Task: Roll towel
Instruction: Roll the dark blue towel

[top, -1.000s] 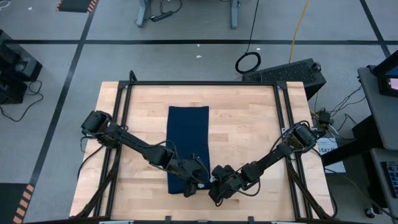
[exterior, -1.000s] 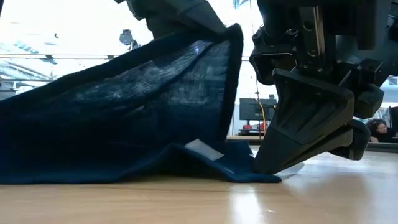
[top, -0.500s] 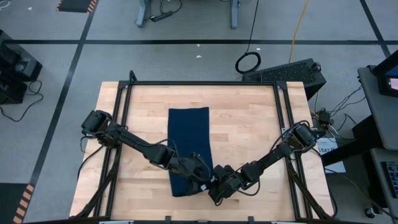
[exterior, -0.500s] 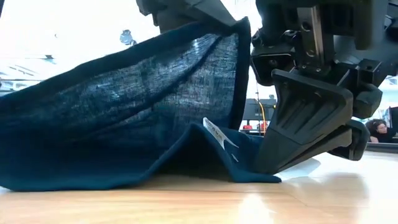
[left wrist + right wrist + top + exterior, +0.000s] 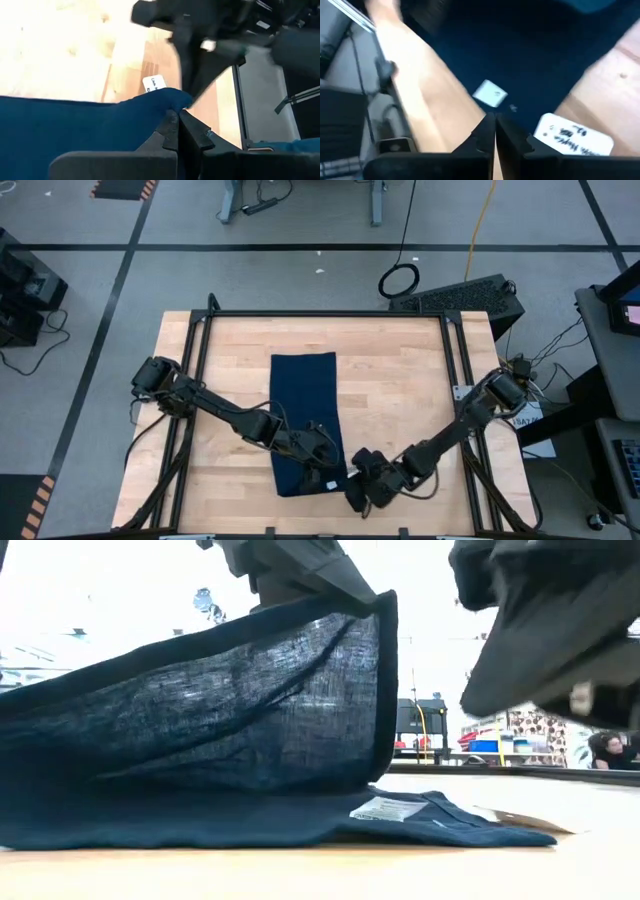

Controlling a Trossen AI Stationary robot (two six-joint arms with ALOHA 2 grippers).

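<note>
The dark navy towel (image 5: 303,395) lies as a long strip down the table's middle. Its near right corner is lifted, with my left gripper (image 5: 177,117) shut on it. In the low view the raised sheet (image 5: 220,700) slopes down toward the left, above a lower layer (image 5: 300,825) lying flat on the wood. A small white tag (image 5: 388,808) lies on that lower layer. My right gripper (image 5: 495,122) hangs shut above the towel's near right corner, off the table, with nothing between its fingers. My left gripper pinches the towel's lifted corner (image 5: 172,97) between its two fingers. They slant down from the table's left. The corner (image 5: 385,600) is held high, and the sheet hangs from it fairly straight, light showing through. The towel's other parts rest on the table.
A white paper label (image 5: 510,820) lies on the wood beside the towel's near right corner. Black frame rails (image 5: 200,380) (image 5: 455,380) run along the table's left and right sides. Bare wood (image 5: 400,400) lies on both sides of the towel.
My right gripper, whose shut fingertips stood on the towel's near right corner on the table, has risen clear of it and drawn a little toward the right. The lower layer, humped up half a second ago, now lies flat with its tag face up.
</note>
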